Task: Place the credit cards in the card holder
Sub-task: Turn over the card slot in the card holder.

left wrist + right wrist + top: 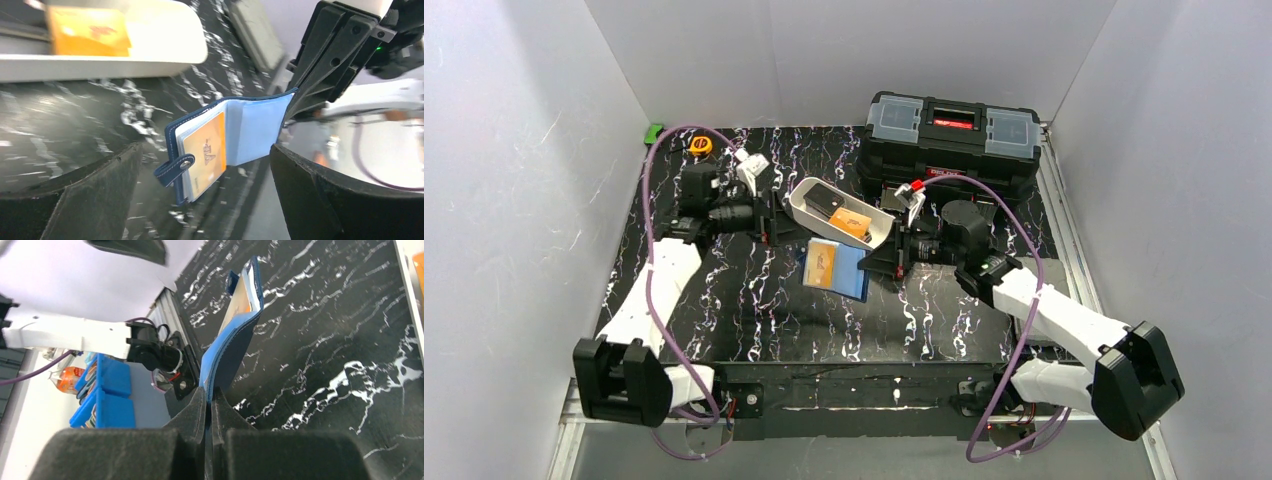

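So the right tool [210, 396] is clenched on one edge of the small navy-blue folding card holder [231, 347], holding it open above the black marbled desk [325, 340]. An orange-yellow plastic credit card [205, 150] sits inside. The left tool [774, 222] is spread wide just beside it.

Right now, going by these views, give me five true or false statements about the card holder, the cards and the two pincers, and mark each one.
1. The right pincer is shut on the edge of the card holder. True.
2. The left pincer grips the card holder too. False: its jaws stand wide open and hold nothing.
3. An orange card sits inside the open card holder. True.
4. The white tray holds nothing. False: a second orange card and a dark card lie in it.
5. The toolbox has its lid up. False: the lid is closed.
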Available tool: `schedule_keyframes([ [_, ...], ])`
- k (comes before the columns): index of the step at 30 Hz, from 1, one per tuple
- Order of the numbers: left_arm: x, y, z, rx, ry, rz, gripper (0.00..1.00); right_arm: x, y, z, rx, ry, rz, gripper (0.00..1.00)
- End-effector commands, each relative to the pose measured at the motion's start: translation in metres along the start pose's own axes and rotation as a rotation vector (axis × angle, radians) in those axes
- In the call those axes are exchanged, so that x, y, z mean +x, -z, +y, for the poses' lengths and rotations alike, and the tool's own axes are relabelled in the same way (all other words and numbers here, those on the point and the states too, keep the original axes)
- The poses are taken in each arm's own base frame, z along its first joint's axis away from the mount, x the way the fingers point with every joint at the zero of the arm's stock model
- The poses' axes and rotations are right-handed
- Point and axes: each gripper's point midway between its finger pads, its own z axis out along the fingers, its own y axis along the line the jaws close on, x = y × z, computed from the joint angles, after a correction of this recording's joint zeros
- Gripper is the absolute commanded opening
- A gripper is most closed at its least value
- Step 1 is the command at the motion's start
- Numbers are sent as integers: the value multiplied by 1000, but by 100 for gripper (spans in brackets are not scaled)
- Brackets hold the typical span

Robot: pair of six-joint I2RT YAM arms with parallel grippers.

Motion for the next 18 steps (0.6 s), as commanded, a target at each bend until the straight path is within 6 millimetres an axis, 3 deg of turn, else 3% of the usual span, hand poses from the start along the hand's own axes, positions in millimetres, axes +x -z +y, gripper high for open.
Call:
schedule_keyframes([
  [1, -4, 42, 19, -257, -312, 15, 98, 6, -4, -13, 69, -4, 81, 1],
  [4, -7, 42, 10, -209, -346, 14, 98, 16, -12, -21, 72, -44, 122, 1],
  [7, 5, 34, 3, -137, -325, 42, 98, 29, -21, -27, 64, -83, 166, 1],
  [12, 46, 19, 15, -144, -421, 156, 98, 52, -40, -44, 117, -150, 262, 1],
  [16, 80, 8, 27, -155, -593, 275, 98, 66, -51, -51, 139, -163, 306, 1],
  [18, 81, 1, 32, -180, -661, 274, 98, 70, -53, -54, 148, -169, 315, 1],
])
